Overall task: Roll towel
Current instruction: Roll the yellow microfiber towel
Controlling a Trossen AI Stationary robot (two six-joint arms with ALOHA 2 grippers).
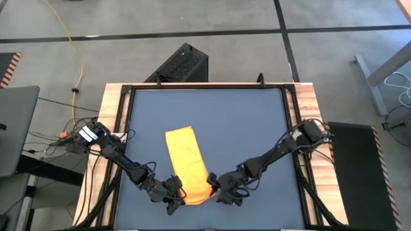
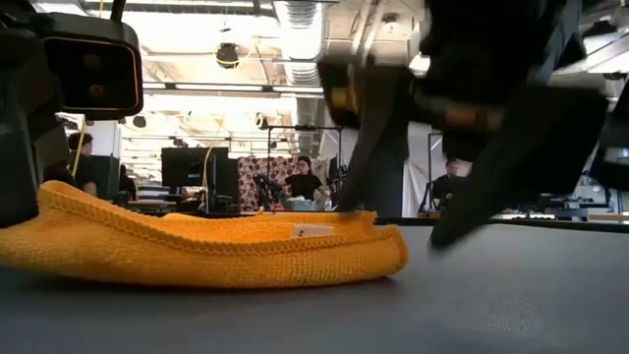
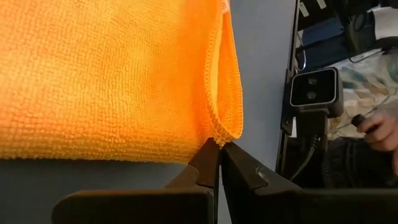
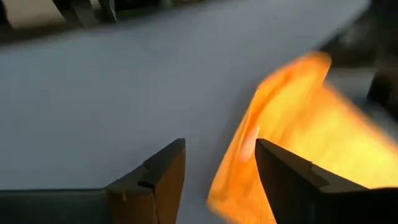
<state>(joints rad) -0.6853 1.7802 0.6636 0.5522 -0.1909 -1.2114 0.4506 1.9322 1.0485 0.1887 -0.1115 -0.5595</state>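
Note:
The yellow-orange towel (image 1: 186, 163) lies flat on the dark tabletop as a long folded strip, running from mid-table toward the near edge. It also shows in the low view (image 2: 216, 251). My left gripper (image 1: 176, 194) is at the towel's near left corner, shut on it (image 3: 219, 148). My right gripper (image 1: 216, 187) is open at the towel's near right corner (image 4: 221, 146). One of its fingers (image 4: 292, 177) is over the towel's edge and the other is over bare table. My left gripper pinches the towel's hemmed corner (image 3: 221, 135) between its two fingertips, only at their free ends. The fingers come in low, from the table's left. The towel lies on the table. My right gripper: I cannot tell whether its finger touches the towel's edge (image 4: 249, 143).
The table has a wooden frame (image 1: 114, 109) along its sides. A black box (image 1: 180, 64) stands beyond the far edge. A camera mount (image 3: 314, 93) stands at the table's edge, with a person's hand (image 3: 379, 127) beyond it. People sit in the room behind (image 2: 305, 182).

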